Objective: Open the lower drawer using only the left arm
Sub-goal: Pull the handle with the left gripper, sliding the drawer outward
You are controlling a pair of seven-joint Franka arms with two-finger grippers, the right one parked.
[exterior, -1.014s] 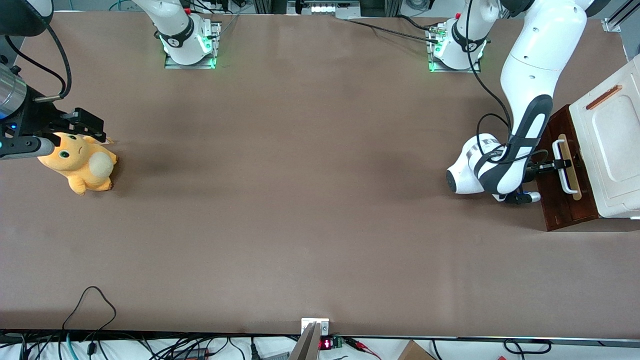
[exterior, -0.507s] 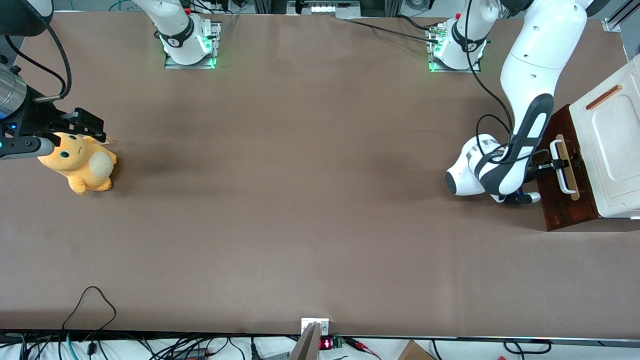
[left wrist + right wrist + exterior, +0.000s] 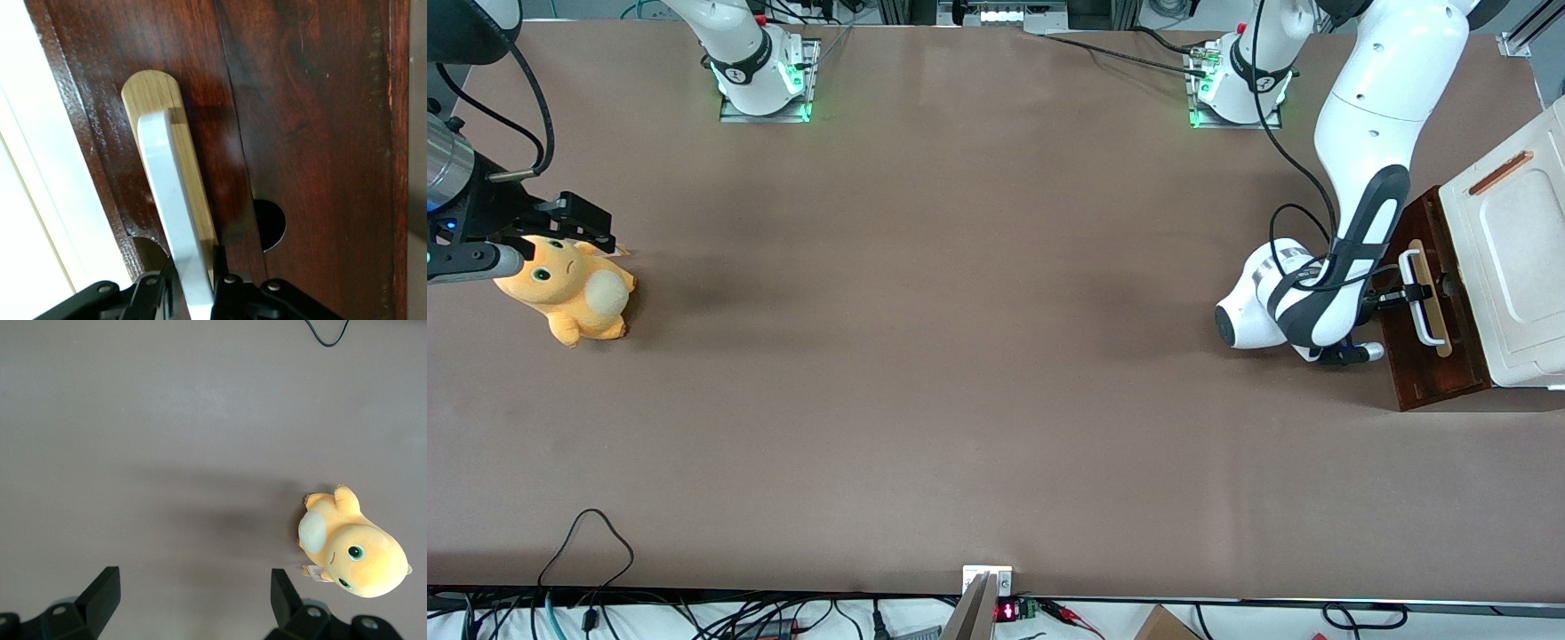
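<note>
At the table's (image 3: 960, 356) working-arm end, the left arm (image 3: 1360, 178) has drawn back slightly. Its gripper (image 3: 1412, 292), fingers pinching the white loop handle (image 3: 175, 220), has pulled the lower drawer (image 3: 1423, 356) a little out of the white cabinet (image 3: 1516, 258); opening is underway.

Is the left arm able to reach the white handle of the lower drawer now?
Yes, it seems so: the gripper is already shut on the white handle of the lower drawer, with nothing between them.
</note>
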